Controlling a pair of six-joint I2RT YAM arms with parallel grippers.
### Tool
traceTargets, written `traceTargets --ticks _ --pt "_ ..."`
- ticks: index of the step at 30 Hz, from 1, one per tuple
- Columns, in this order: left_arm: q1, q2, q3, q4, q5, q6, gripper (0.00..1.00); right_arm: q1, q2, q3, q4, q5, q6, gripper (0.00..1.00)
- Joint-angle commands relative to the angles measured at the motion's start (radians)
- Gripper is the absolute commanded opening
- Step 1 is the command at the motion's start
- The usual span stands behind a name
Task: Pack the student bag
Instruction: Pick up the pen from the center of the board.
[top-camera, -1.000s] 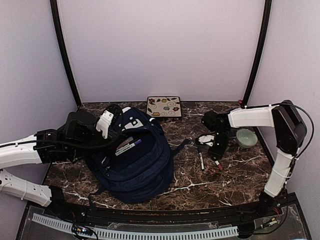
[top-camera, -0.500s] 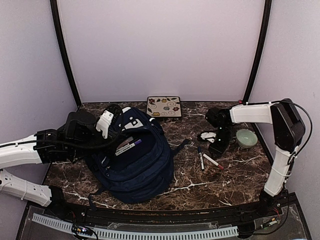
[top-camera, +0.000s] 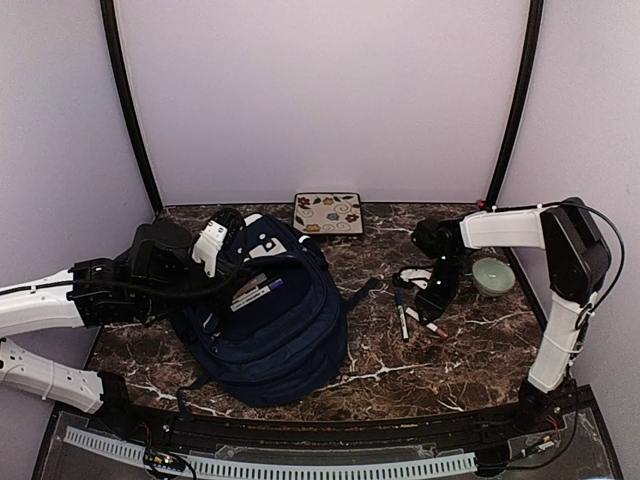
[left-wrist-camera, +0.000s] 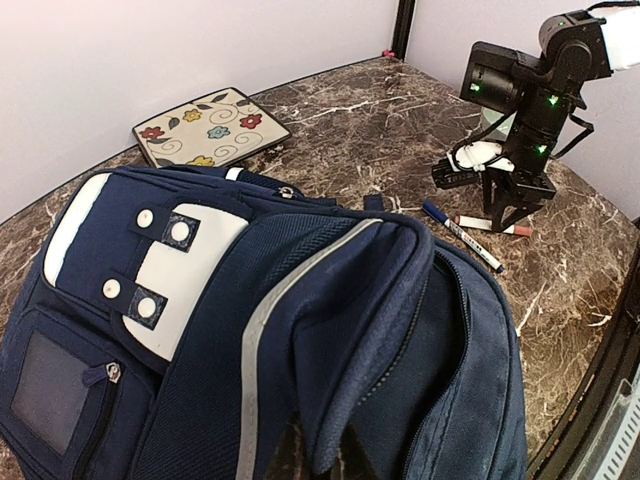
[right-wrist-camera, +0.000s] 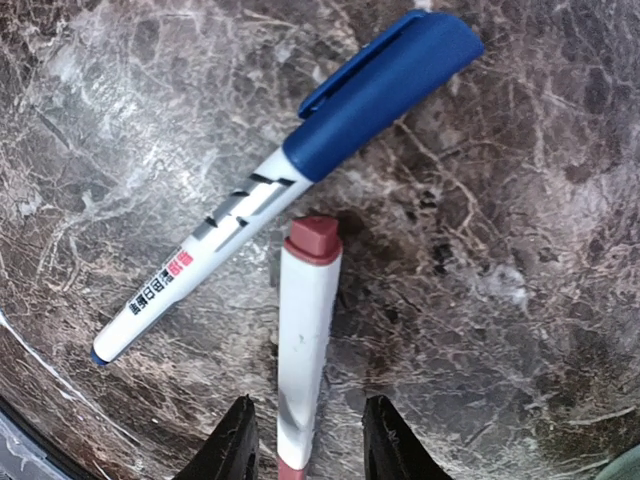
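The student bag (top-camera: 275, 335), navy with white patches, lies on the marble table with its top zip open and a purple-capped marker and a reddish one showing inside. My left gripper (left-wrist-camera: 335, 465) is shut on the edge of the bag's open flap and holds it up. A red-capped white marker (right-wrist-camera: 305, 340) lies beside a blue-capped marker (right-wrist-camera: 300, 170) on the table right of the bag. My right gripper (right-wrist-camera: 305, 425) points down over the red marker. It is open, one finger on each side of the marker's lower end, with a gap at both sides.
A floral square tile (top-camera: 328, 213) rests against the back wall. A pale green bowl (top-camera: 493, 275) stands at the right, close to the right arm. A small white piece is part of the right gripper. A bag strap (top-camera: 362, 292) trails toward the markers.
The right gripper has settled over the red marker and its jaws have narrowed around it. The marker has shifted a little. The left arm and the bag have not moved.
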Motion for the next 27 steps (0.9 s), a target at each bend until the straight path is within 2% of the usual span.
traceTargets --ticks 1,4,14,23,27 --pt "-0.004 -0.016 0.006 0.105 -0.021 -0.005 0.00 -0.002 -0.026 -0.021 0.002 -0.035 0.016 0.36" --pt "-0.004 -0.010 0.011 0.107 -0.019 -0.003 0.00 -0.002 -0.015 -0.033 0.012 -0.017 0.019 0.29" --pt "-0.004 0.000 0.012 0.108 -0.018 -0.003 0.00 0.001 -0.022 -0.060 0.083 0.109 0.020 0.23" --pt "-0.004 0.005 0.014 0.109 -0.019 -0.001 0.00 0.001 -0.016 -0.089 0.138 0.207 0.006 0.10" --pt "-0.004 0.003 0.014 0.107 -0.020 -0.001 0.00 -0.001 -0.047 -0.058 0.134 0.201 -0.010 0.06"
